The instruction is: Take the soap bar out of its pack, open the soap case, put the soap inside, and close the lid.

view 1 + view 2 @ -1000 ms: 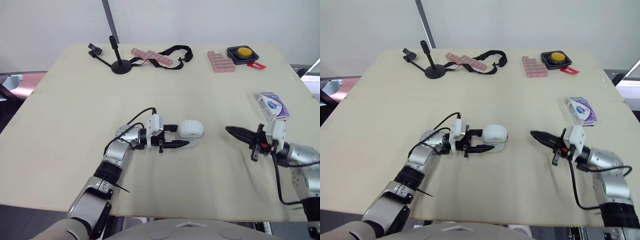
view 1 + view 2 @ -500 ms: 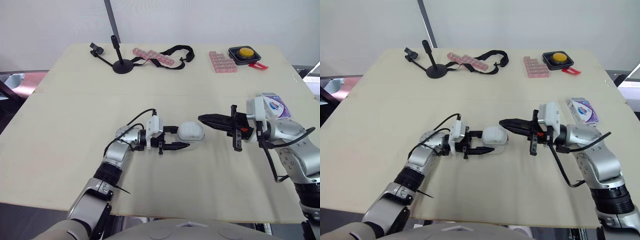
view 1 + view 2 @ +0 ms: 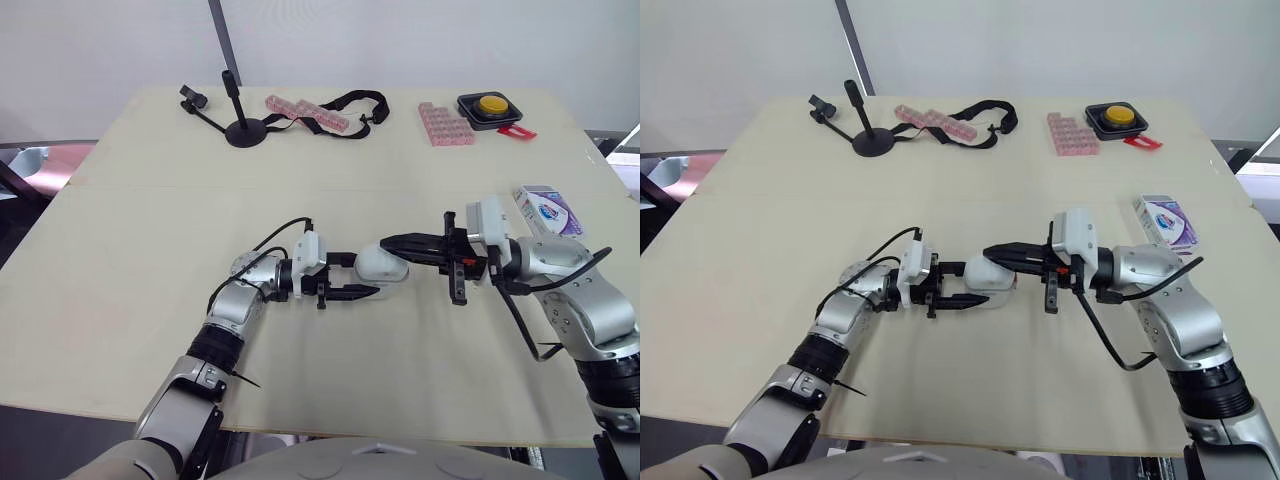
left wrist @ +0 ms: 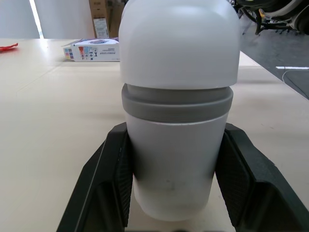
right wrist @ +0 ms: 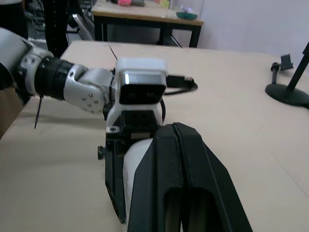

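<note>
The soap case [image 3: 384, 266], white with a grey band, lies on the table's middle, and my left gripper [image 3: 362, 273] is shut on it, one black finger [image 4: 108, 186] on each side. My right gripper [image 3: 388, 242] is shut with nothing in it. Its tips reach the far upper edge of the case [image 5: 136, 166] from the right, and I cannot tell whether they touch. The soap pack [image 3: 545, 209], a white and purple box, lies closed near the table's right edge, beyond my right arm.
Along the far edge stand a black stand [image 3: 240, 130], a black strap [image 3: 350, 100], two pink pill boxes [image 3: 303, 112] [image 3: 442, 125] and a yellow button in a black box [image 3: 488, 105] with a red tag [image 3: 518, 131] beside it.
My right arm has swung left from beside the soap pack to the soap case, fingers still shut. The left gripper has kept its hold and place.
</note>
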Available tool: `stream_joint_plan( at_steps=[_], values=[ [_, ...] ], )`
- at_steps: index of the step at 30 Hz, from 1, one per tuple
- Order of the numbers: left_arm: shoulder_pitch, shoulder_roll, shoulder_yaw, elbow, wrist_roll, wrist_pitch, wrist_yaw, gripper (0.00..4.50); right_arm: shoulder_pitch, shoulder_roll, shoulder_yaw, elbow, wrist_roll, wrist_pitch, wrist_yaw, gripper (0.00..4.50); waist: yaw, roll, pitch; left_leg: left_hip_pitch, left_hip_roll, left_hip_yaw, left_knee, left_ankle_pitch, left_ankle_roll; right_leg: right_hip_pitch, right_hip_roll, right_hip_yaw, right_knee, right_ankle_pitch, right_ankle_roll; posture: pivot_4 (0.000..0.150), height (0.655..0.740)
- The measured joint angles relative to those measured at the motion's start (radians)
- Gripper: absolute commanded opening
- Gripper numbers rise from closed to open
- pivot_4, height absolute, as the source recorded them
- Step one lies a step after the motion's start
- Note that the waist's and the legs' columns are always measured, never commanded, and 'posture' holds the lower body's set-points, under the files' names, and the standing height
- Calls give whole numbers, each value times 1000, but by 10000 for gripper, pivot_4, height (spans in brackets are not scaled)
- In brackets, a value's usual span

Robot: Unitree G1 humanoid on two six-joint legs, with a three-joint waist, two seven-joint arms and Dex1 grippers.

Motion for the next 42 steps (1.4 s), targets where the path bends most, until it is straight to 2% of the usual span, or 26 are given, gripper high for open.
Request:
stream_joint_plan(
  at_steps=[30,37,42],
  values=[
    [2,0,0,1,3,9,18,18613,-84,-35,85,59,-210,-197,14,201,-4,-1,-1,3,0,0,0,0,0,2,0,1,0,0,0,1500,7160],
    [5,-2,0,0,3,10,21,18613,-80,-30,86,75,-211,-204,-8,201,-4,-1,-2,4,0,0,0,0,0,3,0,1,0,0,0,1500,7160],
    [6,-2,0,-9,-1,24,21,18613,-33,4,47,169,-155,-108,-38,201,0,-1,-2,0,0,0,0,0,0,1,0,0,-1,0,0,1500,7160]
  ],
)
